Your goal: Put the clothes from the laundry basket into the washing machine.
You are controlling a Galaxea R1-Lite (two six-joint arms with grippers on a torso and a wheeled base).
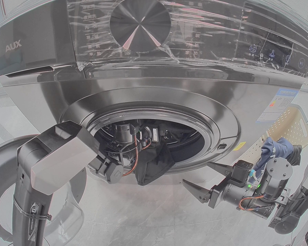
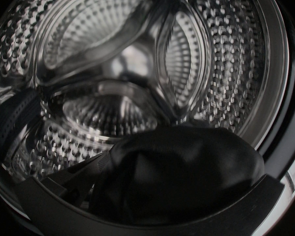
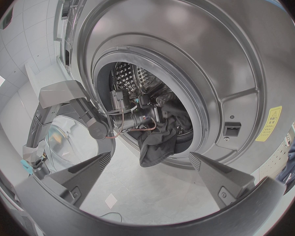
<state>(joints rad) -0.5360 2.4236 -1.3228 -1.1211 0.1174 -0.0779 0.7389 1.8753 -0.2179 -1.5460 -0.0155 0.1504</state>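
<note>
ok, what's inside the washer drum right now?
The left gripper, open, and a black garment draped on it, partly hanging out over the door rim. The garment hides the drum floor beneath it.

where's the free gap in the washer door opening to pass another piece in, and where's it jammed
Free: the right side of the door opening, between the black garment and the rim; deeper in, the drum is bare above the garment. Crowded: the left side and lower lip, taken by the left gripper and the garment hanging over it.
</note>
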